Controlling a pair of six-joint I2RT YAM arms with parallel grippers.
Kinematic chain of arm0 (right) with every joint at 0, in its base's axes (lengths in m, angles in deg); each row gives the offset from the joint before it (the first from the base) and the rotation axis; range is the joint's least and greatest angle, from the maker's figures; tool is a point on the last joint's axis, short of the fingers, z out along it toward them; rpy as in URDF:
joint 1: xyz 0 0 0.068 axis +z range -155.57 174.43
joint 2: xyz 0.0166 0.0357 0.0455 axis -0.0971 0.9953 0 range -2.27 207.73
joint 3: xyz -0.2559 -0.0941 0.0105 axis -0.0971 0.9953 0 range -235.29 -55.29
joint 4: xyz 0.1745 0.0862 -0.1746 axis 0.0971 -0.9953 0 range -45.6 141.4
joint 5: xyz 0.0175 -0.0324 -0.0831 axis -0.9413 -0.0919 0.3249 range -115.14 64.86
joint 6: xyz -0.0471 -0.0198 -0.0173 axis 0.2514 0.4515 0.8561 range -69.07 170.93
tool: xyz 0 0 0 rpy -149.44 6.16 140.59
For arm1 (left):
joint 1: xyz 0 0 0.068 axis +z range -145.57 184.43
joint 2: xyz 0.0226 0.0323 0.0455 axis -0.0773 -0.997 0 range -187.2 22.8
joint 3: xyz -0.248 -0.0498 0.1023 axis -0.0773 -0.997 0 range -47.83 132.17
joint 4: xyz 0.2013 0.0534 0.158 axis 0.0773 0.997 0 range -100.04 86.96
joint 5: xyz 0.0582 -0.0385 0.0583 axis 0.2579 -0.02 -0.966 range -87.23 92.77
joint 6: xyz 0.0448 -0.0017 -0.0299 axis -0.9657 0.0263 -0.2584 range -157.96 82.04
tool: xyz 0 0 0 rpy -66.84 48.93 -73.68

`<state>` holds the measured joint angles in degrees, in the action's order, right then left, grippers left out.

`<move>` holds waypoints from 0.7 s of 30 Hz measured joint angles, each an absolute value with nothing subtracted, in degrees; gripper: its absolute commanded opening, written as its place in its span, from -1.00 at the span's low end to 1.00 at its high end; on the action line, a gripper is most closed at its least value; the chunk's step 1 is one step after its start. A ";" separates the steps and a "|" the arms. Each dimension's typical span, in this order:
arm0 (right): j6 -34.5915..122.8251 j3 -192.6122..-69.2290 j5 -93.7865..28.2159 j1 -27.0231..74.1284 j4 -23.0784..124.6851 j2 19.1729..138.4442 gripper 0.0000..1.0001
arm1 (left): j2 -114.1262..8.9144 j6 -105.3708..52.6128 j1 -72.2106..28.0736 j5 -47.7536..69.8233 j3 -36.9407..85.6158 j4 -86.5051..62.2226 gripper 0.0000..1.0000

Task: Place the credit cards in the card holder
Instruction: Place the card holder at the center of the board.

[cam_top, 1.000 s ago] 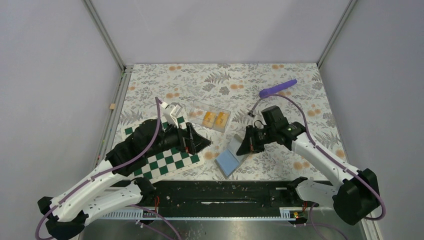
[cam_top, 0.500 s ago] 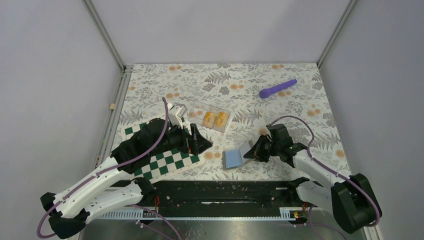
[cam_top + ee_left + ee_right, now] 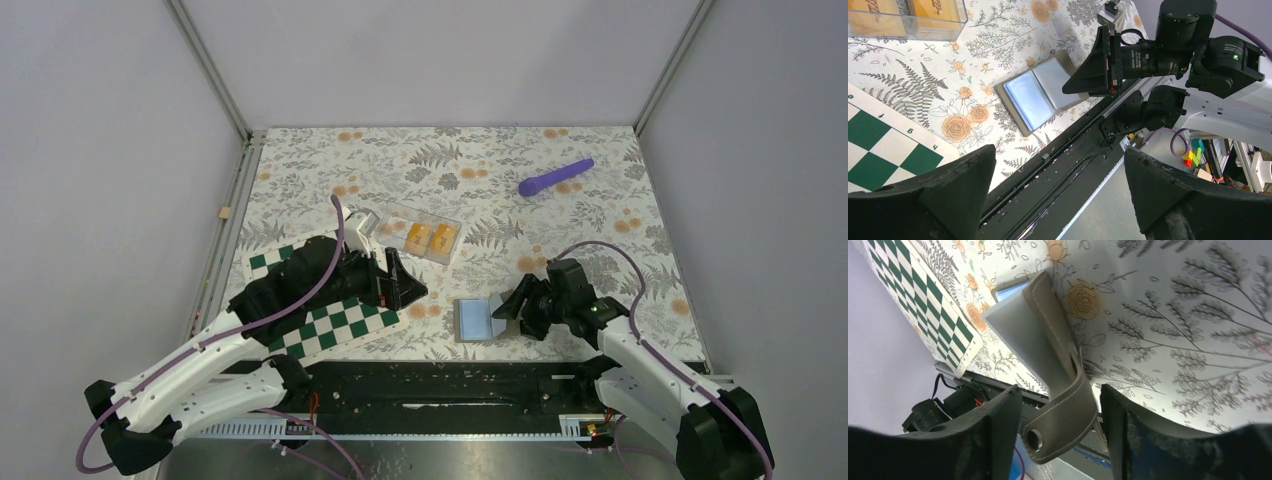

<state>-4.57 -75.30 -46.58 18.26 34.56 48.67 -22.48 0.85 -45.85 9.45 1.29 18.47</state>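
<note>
The card holder (image 3: 478, 318) is a grey wallet with blue inner sleeves, lying open and flat on the floral cloth, also in the left wrist view (image 3: 1040, 95). Its grey strap (image 3: 1063, 420) curls up between the fingers of my right gripper (image 3: 515, 312) (image 3: 1060, 390), which stands open and does not pinch it. The orange credit cards (image 3: 428, 238) (image 3: 933, 12) sit in a clear box behind the holder. My left gripper (image 3: 412, 285) (image 3: 1058, 150) hovers wide open and empty, left of the holder and over the chessboard's right end.
A green-and-white chessboard (image 3: 330, 320) (image 3: 933, 305) lies at the near left under my left arm. A purple rod (image 3: 556, 177) rests at the far right. The black rail (image 3: 1068, 165) runs along the table's near edge, close to the card holder.
My right gripper carried the card holder down and toward the near edge, laid it flat, then opened its jaws off the strap. The left arm shifted only slightly.
</note>
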 measured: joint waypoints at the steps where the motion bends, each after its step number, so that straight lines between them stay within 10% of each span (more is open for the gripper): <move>1: -4.38 -75.30 -45.96 18.26 33.07 47.42 0.44 | -22.48 0.85 -45.85 9.45 1.29 18.47 0.98; 13: 5.79 -87.06 -37.53 18.26 16.29 45.19 0.53 | -22.59 2.90 -45.85 7.66 1.27 18.69 0.98; 21: 16.95 -98.49 -37.33 19.11 11.30 53.58 -0.65 | -26.87 7.14 -45.11 6.46 1.27 20.75 0.98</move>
